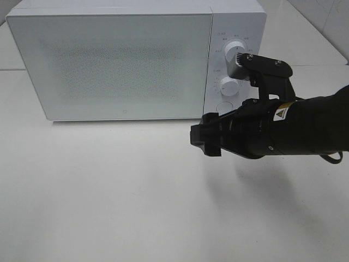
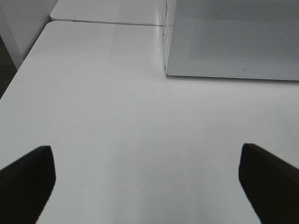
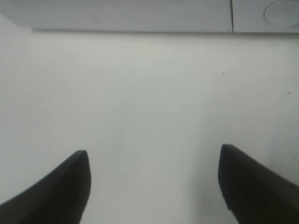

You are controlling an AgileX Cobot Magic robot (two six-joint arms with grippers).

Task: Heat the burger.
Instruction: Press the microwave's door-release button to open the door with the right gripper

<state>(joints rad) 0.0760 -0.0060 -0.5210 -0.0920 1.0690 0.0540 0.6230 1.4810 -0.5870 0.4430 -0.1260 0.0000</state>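
The burger is out of view in every frame. A white microwave stands at the back of the table with its door closed; its frosted front hides the inside. My right gripper hovers low over the table just in front of the microwave's lower right corner, below the control panel. In the right wrist view the right gripper is open with only bare table between its fingers, and the microwave's bottom edge lies ahead. In the left wrist view my left gripper stands wide open over bare table, with the microwave's door ahead of it.
The microwave's panel carries two round dials and a round button below them. The white table spreads in front of the microwave. A seam to a second tabletop runs beside the microwave.
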